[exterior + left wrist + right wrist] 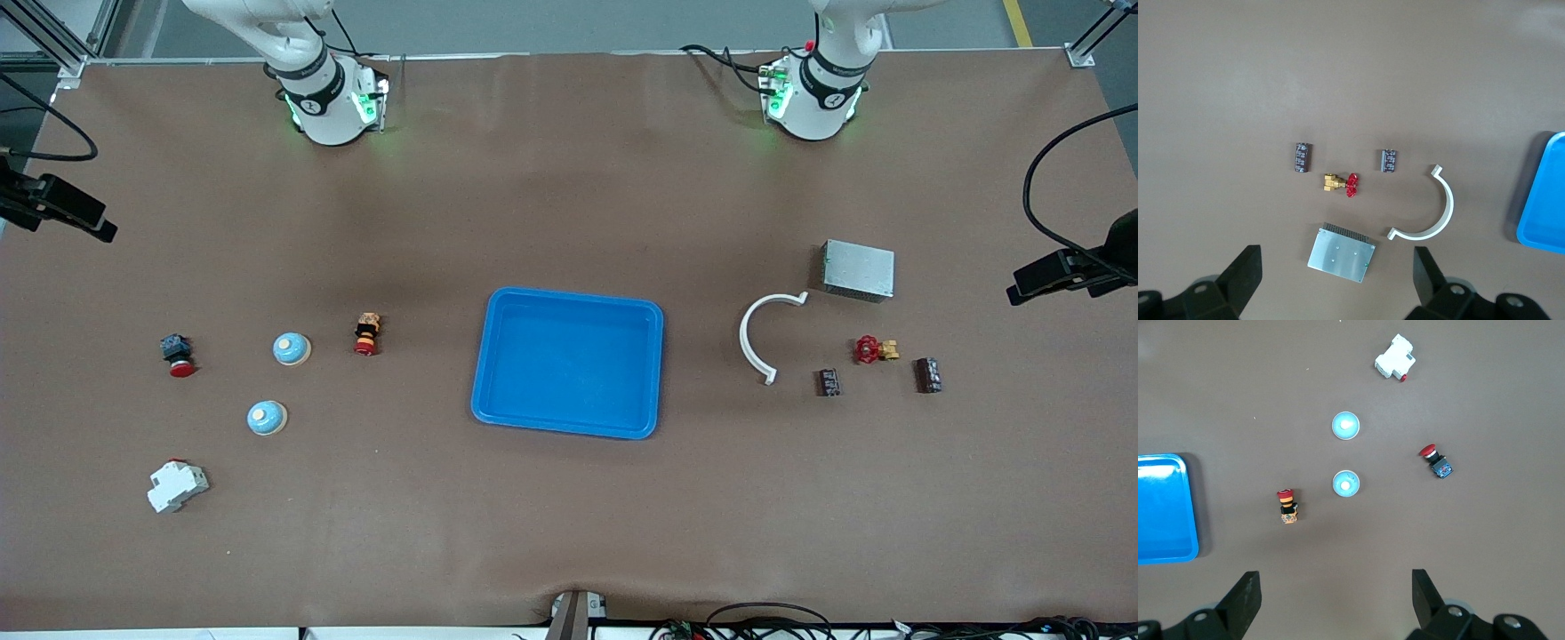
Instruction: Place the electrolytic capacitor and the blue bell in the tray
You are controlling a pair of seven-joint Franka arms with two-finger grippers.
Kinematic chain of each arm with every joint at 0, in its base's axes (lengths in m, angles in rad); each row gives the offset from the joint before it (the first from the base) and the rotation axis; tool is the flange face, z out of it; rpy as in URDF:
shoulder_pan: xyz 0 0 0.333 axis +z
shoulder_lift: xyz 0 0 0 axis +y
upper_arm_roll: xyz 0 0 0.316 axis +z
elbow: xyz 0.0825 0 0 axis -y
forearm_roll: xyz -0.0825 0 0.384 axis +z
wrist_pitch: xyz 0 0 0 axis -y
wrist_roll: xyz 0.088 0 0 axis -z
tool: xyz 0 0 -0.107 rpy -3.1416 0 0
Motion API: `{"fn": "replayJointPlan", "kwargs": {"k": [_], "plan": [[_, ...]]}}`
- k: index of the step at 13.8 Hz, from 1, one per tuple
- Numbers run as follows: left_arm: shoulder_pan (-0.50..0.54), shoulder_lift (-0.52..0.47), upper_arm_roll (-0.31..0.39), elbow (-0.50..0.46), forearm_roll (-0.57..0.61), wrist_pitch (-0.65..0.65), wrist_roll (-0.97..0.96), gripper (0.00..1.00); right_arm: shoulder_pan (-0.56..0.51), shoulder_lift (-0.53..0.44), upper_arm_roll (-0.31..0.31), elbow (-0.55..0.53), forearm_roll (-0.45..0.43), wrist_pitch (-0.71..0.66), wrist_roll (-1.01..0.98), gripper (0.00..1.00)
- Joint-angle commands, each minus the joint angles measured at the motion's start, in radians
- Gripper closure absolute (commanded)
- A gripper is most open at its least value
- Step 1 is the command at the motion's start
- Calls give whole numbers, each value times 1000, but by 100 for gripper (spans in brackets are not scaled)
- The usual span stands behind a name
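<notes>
You see the tray (pixel 569 363) mid-table, nothing in it | two blue bells (pixel 292 348) (pixel 267 418) at its 9 o'clock | two capacitors (pixel 829 382) (pixel 928 374) at its 3 o'clock | left gripper (pixel 1335 277) wide, over grey box (pixel 1340 253) | right gripper (pixel 1335 597) wide, over bare table.

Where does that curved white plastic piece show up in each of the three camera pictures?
Front view: the curved white piece lies between the blue tray and the grey metal box.
Left wrist view: the piece shows beside the box, with the tray's edge at the picture's border.
Right wrist view: not in it.
Shared landmark: the blue tray shows in all three.
</notes>
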Motion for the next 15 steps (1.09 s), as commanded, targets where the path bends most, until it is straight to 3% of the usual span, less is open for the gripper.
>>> {"fn": "replayJointPlan", "kwargs": {"k": [1,9,15], "plan": [[5,18,5,-3,-13,8,-1,0,-8,-2,3,-5,16,11,1,0],[69,127,3,-23,-9,8,15,0,17,-2,9,-5,16,49,-2,0],[69,144,5,-219,40,230,70,0,15,62,9,-29,16,91,-17,0]]}}
